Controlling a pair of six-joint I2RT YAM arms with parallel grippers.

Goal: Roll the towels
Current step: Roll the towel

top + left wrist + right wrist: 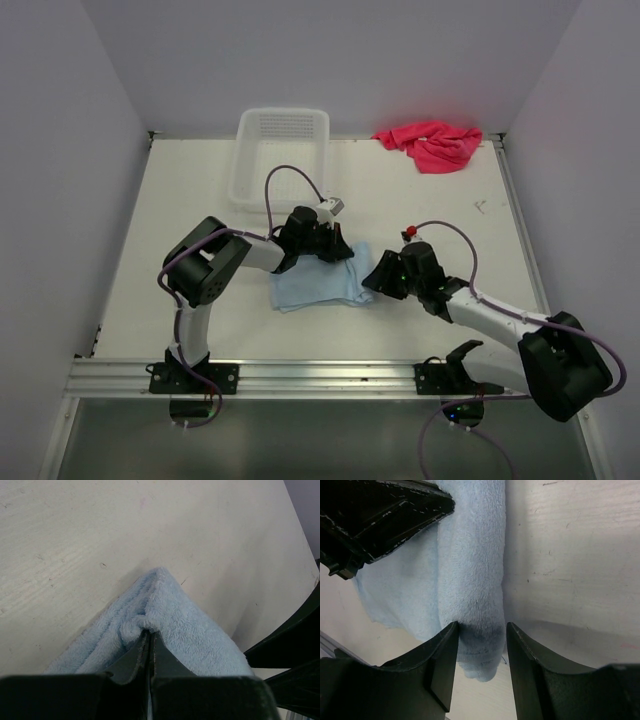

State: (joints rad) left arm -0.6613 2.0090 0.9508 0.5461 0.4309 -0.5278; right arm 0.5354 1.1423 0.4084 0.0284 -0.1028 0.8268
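The light blue towel (312,287) lies on the table (180,200) between the two grippers. It is partly folded, with a thick rolled edge on the side of the right gripper.

The left gripper (150,636) is pressed together on a pinch of this towel. In the left wrist view the cloth puckers into a small curl right at its fingertips. From there it spreads away to both sides and runs to a folded corner just ahead of them.

The right gripper (481,630) straddles the end of the rolled edge. Its jaws stand apart, one finger touching the roll and the other just beside it, and the cloth between them does not look squeezed. Ahead of its fingertips the roll runs on toward the left gripper's dark fingers.

The pink-red towel (430,143) lies crumpled well beyond the right gripper, against the back wall. The white mesh basket (283,150) stands beyond the left gripper, also at the back wall.
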